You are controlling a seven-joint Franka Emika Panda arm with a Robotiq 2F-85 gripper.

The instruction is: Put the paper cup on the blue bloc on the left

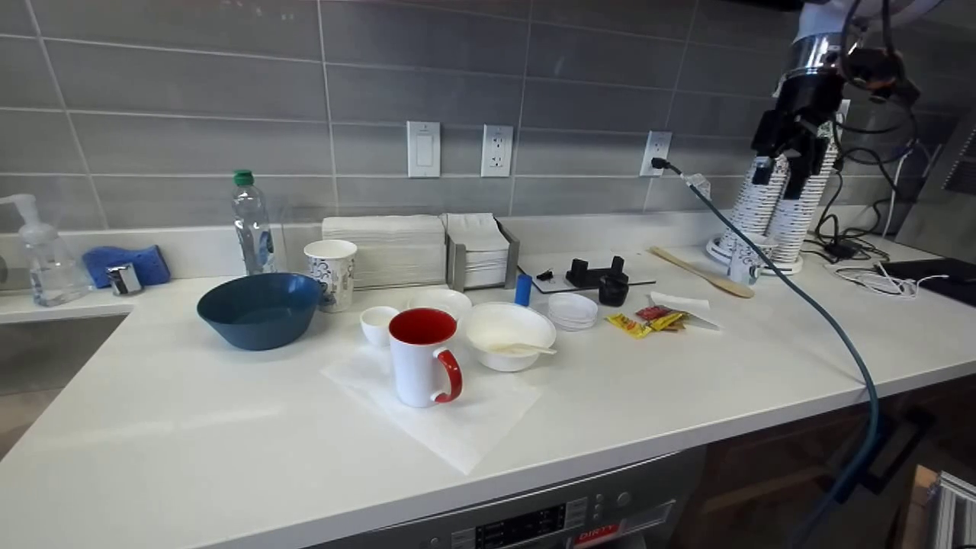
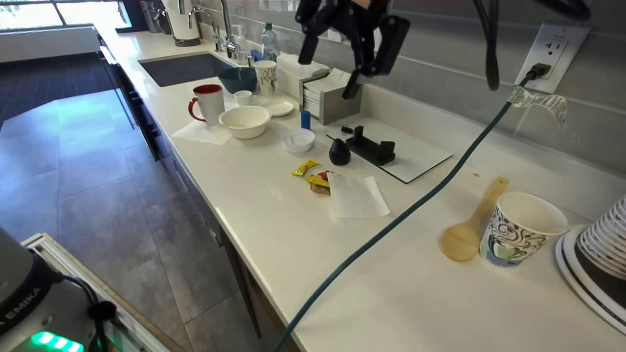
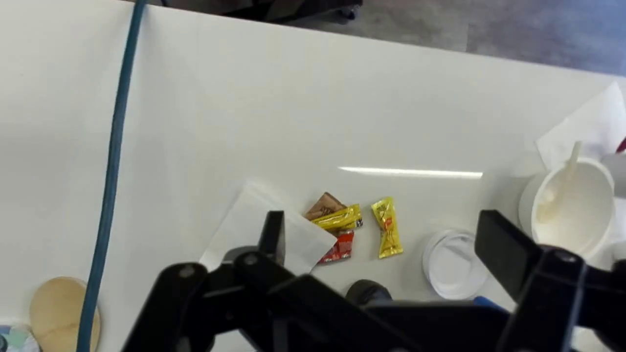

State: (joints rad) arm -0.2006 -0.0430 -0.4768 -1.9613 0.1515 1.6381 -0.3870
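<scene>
The small plain white cup [image 1: 377, 325] [image 2: 243, 98] stands upright on the counter behind the white mug with red inside [image 1: 422, 358]. In an exterior view it stands next to the white bowl. The blue block [image 1: 523, 290] is small and stands between the napkin holder and a stack of clear lids; it also shows in an exterior view [image 2: 305, 120]. In the wrist view only a sliver of the blue block [image 3: 489, 302] shows behind the gripper. My gripper [image 3: 384, 242] is open and empty, high above the counter, over the snack packets; it also shows in an exterior view [image 1: 779, 179].
A white bowl [image 1: 509, 335] with a utensil, the lids [image 1: 573, 311] and a black stand [image 1: 595, 274] are near the block. A patterned cup [image 1: 332, 274] stands beside the dark-blue bowl [image 1: 261, 311]. A teal cable [image 2: 391, 225] crosses the counter. Tall cup stacks [image 1: 793, 206] stand far right.
</scene>
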